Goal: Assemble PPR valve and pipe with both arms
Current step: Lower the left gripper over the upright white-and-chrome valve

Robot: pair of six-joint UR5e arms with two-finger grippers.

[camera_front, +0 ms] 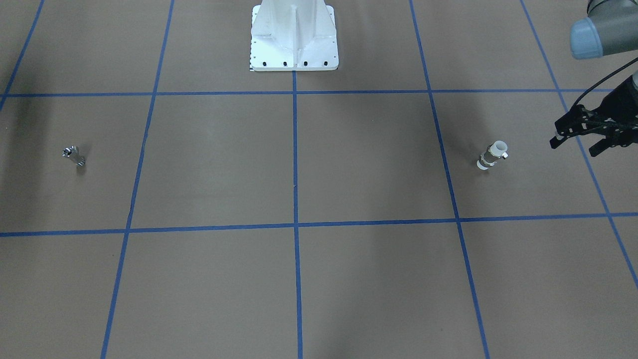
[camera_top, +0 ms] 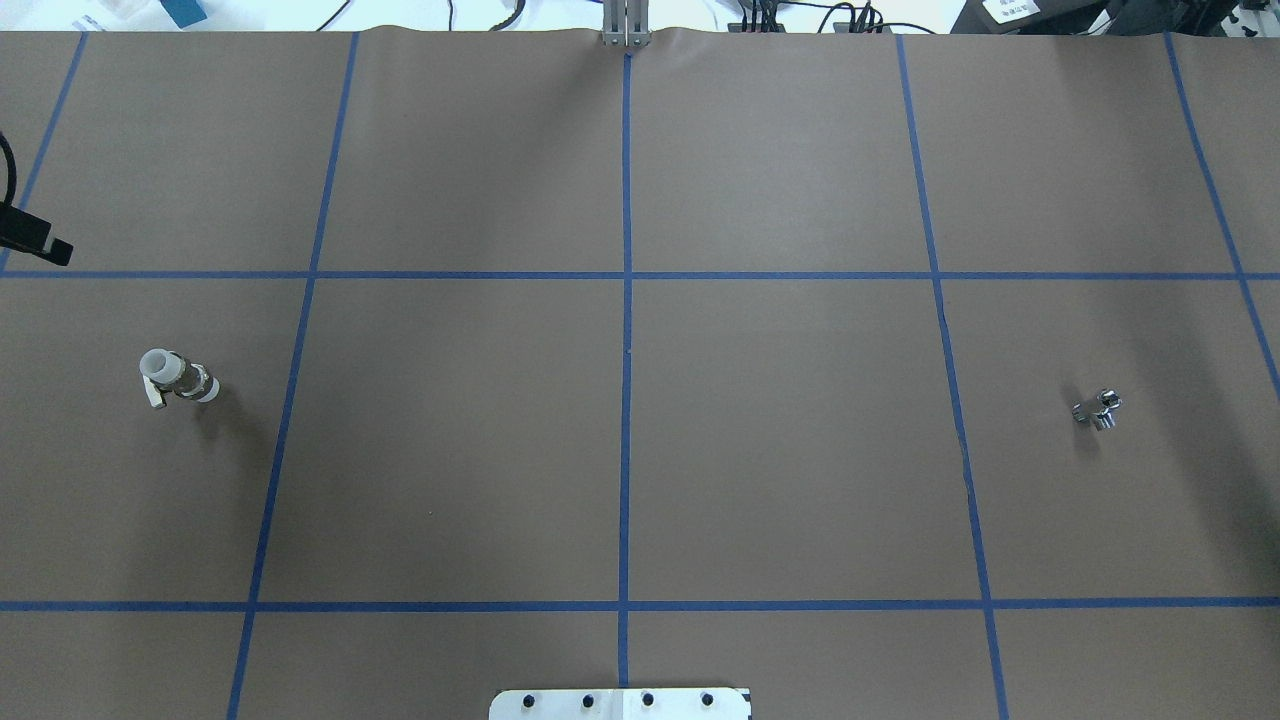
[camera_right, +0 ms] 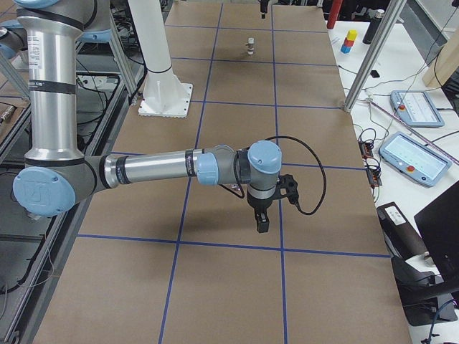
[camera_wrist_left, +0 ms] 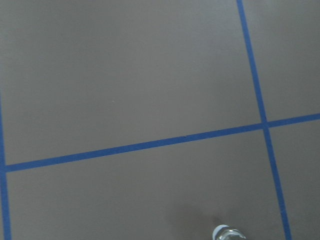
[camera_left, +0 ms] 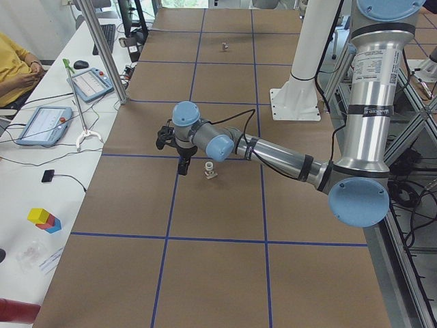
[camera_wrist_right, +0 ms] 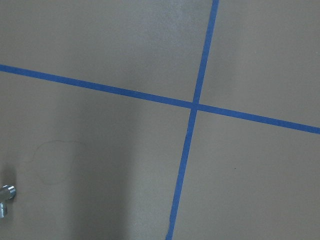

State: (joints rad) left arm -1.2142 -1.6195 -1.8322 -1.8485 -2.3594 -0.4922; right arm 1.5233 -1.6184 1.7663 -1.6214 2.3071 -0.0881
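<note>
Black left gripper (camera_front: 573,148) stands open and empty, clear from the front and the left; for the right gripper (camera_right: 260,223) I cannot tell.

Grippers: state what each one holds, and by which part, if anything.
Nothing is held. The PPR valve and the pipe rest free on the table, clear of the open left gripper and of the right gripper.

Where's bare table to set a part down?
Bare: the two middle squares either side of the centre tape line, between valve and pipe. Tighter beside the valve, where the left gripper hovers with fingers apart.
</note>
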